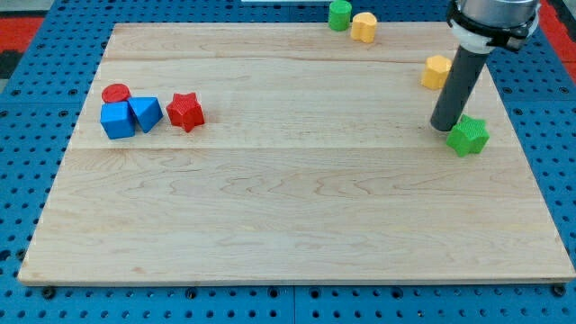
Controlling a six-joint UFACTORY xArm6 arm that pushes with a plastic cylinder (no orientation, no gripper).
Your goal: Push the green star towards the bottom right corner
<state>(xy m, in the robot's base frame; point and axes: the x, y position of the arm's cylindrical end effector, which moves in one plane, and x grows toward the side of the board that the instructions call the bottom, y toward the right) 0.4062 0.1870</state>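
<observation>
My tip (443, 127) rests against the upper-left edge of the green star (468, 136), a bare rod with nothing to spread or pinch, just pressing. The star sits near the board's (288, 216) right edge, about halfway down, so most of the run to the bottom right corner looks left. The star is squat with no clear long axis; 1 point faces the view's left.

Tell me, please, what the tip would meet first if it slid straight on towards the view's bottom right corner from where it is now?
My tip sits at the green star's upper-left edge, seemingly touching, so it meets that star first. Beyond it, the board looks free.
</observation>
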